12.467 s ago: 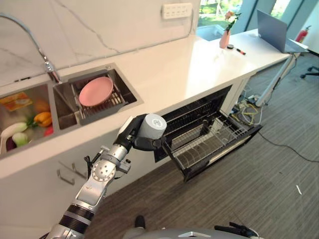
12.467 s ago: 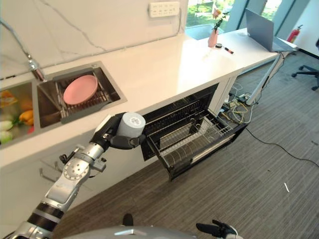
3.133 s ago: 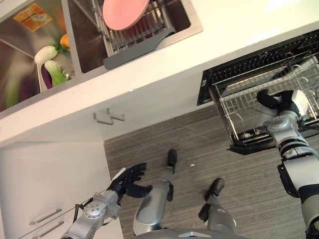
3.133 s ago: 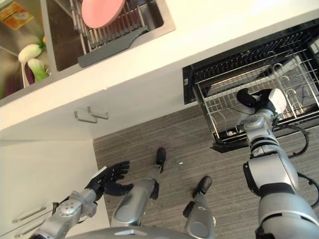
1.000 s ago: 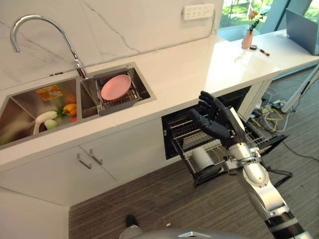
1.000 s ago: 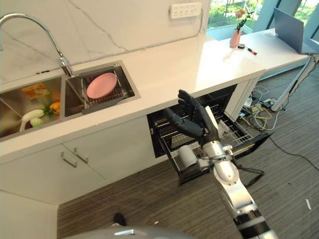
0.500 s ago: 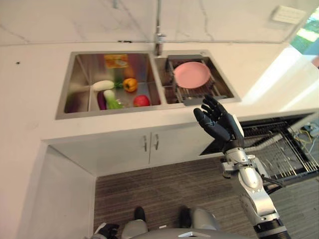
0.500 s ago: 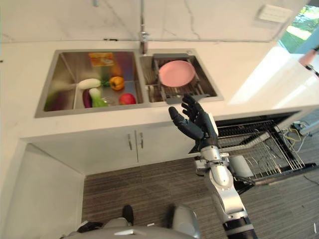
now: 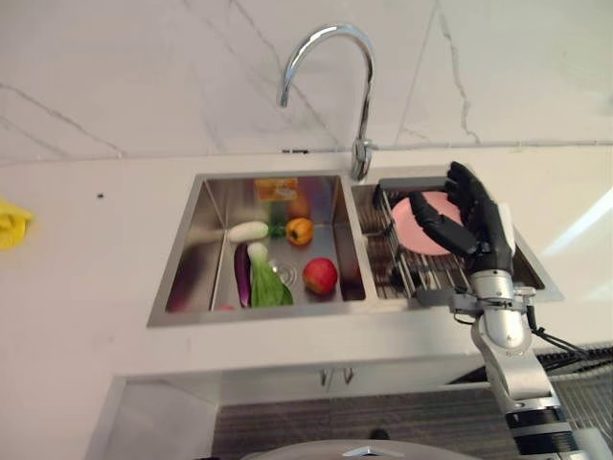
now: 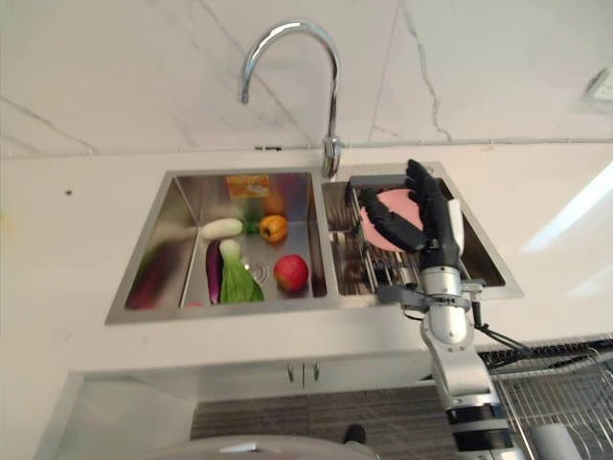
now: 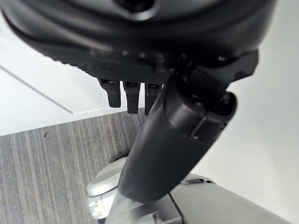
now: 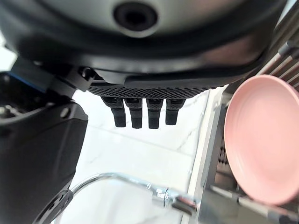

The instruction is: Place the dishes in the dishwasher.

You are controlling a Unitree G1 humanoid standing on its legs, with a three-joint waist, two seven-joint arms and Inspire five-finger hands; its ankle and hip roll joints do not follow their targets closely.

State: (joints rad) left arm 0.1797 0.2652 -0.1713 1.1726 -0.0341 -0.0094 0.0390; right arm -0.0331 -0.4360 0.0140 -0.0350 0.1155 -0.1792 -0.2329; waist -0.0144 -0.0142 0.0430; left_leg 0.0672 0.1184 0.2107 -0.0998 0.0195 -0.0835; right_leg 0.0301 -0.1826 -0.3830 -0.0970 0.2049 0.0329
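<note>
Pink and round, one plate (image 9: 428, 222) leans in the wire rack (image 9: 421, 273) of the smaller basin, directly behind my right hand (image 9: 472, 226). That hand hovers over the rack with fingers (image 10: 393, 226) spread straight, holding nothing; I cannot tell whether it touches the plate. To its left, the larger basin (image 9: 206, 259) holds one red apple (image 9: 320, 275), one orange pepper (image 9: 300, 230), one aubergine (image 9: 241, 273) and leafy greens (image 9: 264, 285). One curved tap (image 9: 335, 72) rises beyond the hand. My left hand (image 11: 159, 140) hangs relaxed and empty above the grey floor (image 11: 42, 158).
</note>
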